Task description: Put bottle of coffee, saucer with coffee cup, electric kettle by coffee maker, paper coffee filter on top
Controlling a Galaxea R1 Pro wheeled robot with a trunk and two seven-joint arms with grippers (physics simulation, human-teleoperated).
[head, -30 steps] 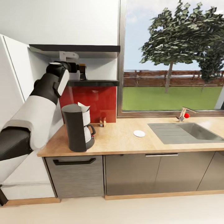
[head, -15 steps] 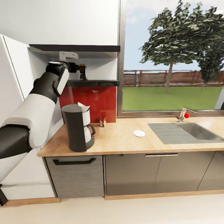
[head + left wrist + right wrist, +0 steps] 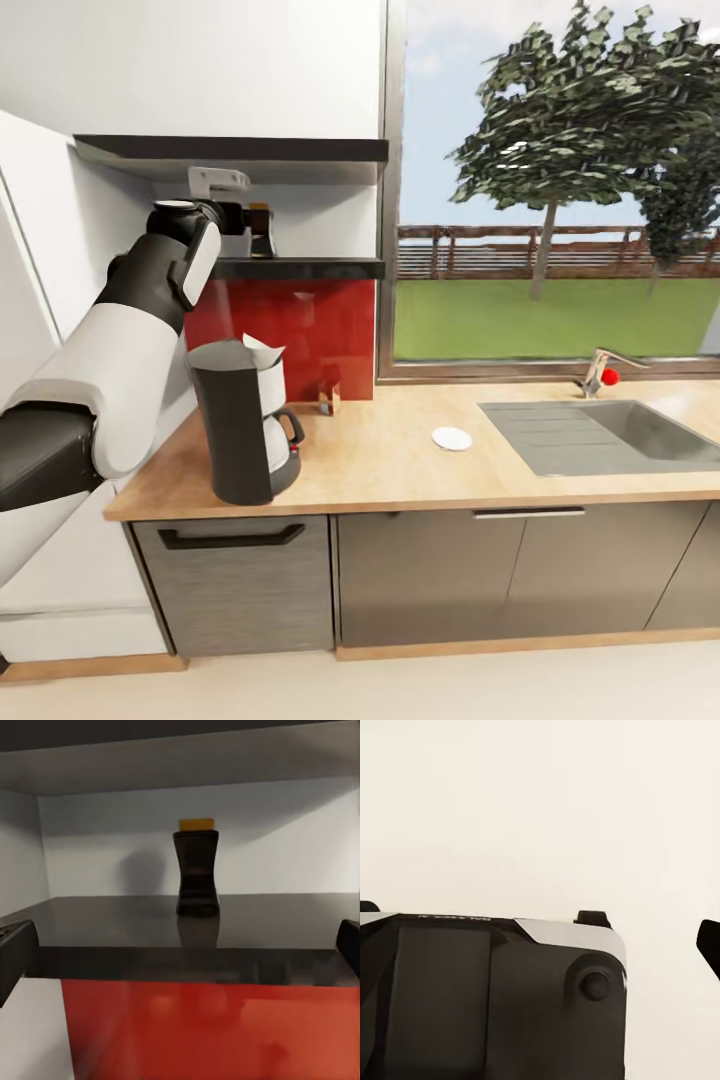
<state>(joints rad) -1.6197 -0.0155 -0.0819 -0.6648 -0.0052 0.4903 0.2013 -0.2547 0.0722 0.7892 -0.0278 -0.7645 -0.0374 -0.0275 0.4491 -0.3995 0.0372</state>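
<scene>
The bottle of coffee [image 3: 196, 872] stands upright on the dark shelf [image 3: 225, 945], toward the back wall, with its yellow cap on. It has not been moved to the counter. The left gripper [image 3: 232, 215] is raised to shelf height at the shelf's front edge. In the left wrist view both fingertips [image 3: 15, 956] sit far apart at the frame edges, so the jaws stand wide open and hold nothing. The bottle lies between the finger lines but well ahead of them; no contact is made.

Below the shelf, the coffee maker [image 3: 240, 420] stands on the countertop [image 3: 400, 460], as required. A white paper piece, probably the filter [image 3: 262, 352], rests on its top, though the view is too coarse to confirm. A small white disc [image 3: 452, 438], possibly the saucer, lies on the countertop well apart from the coffee maker, nearer the sink [image 3: 610, 435].

Remaining, by judgement: bottle transfer, saucer repositioning, cup placement, kettle placement.

The right wrist view shows a fingertip at one edge above a dark robot part; whether that gripper is open cannot be told.
</scene>
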